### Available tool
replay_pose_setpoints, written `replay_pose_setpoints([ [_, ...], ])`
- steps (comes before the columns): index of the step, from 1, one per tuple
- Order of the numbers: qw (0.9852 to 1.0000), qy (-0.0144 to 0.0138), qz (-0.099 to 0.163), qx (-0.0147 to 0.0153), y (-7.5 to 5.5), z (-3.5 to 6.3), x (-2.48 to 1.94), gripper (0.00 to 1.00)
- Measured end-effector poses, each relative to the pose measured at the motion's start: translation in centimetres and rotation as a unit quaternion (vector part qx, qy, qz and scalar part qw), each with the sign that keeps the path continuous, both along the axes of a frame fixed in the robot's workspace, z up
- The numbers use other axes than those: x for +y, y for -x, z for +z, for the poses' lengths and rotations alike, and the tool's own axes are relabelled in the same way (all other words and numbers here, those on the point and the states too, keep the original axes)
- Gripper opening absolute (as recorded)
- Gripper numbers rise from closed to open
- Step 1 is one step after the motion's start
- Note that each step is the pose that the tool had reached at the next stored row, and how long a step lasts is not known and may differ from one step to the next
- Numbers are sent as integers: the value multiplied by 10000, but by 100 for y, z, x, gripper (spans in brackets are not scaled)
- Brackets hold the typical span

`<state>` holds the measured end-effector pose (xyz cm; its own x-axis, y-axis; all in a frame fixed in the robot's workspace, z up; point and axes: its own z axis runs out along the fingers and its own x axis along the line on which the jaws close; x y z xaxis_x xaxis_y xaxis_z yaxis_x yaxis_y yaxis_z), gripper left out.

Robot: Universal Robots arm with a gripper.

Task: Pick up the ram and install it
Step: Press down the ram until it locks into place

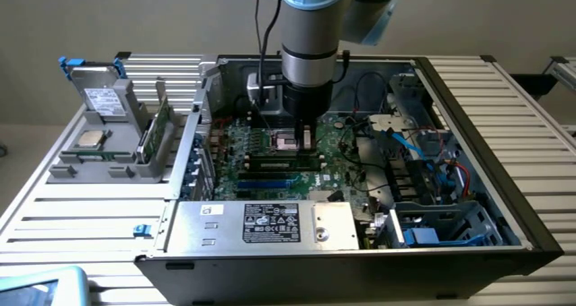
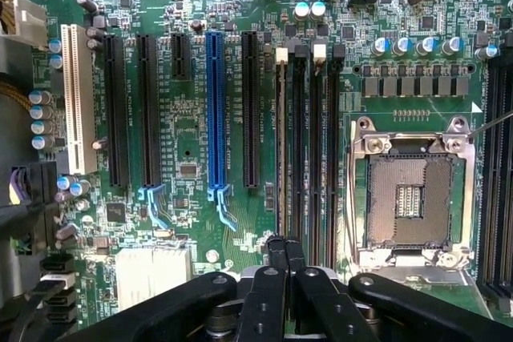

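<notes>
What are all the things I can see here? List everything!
Open black computer case: one, middle of the slatted table.
Green motherboard: one, inside the case; CPU socket empty.
Long green ram stick: one, upright in the grey holder, exterior view's left.
Square silver processor chip: one, on that holder.
Grey boxy drive with blue handles: one, at the holder's back.
Silver power supply box: one, case's front.
Grey-and-blue robot arm: one, above the motherboard; black gripper jaws shut, holding nothing.

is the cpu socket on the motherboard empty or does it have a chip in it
Empty. The wrist view shows the CPU socket with its bare contact grid exposed inside the metal frame, no processor seated.
</notes>
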<state>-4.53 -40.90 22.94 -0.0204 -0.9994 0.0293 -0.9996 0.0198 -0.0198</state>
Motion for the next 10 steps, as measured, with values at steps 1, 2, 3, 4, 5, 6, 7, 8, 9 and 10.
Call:
replay_pose_setpoints([
  [1,10000,1,-1,0,0,-5,0,11],
  [2,10000,1,-1,1,0,-11,0,11],
  [3,10000,1,-2,0,0,-15,0,11],
  [4,10000,1,-2,0,0,-18,-1,11],
  [5,10000,-1,-3,-1,0,-22,0,11],
  [6,10000,-2,-3,-1,0,-27,0,11],
  [7,10000,0,-4,0,0,-29,0,11],
  [8,10000,0,-4,0,0,-29,0,11],
  [9,10000,1,-5,0,0,-28,0,11],
  [10,10000,-5,-5,-1,0,-20,2,11],
])
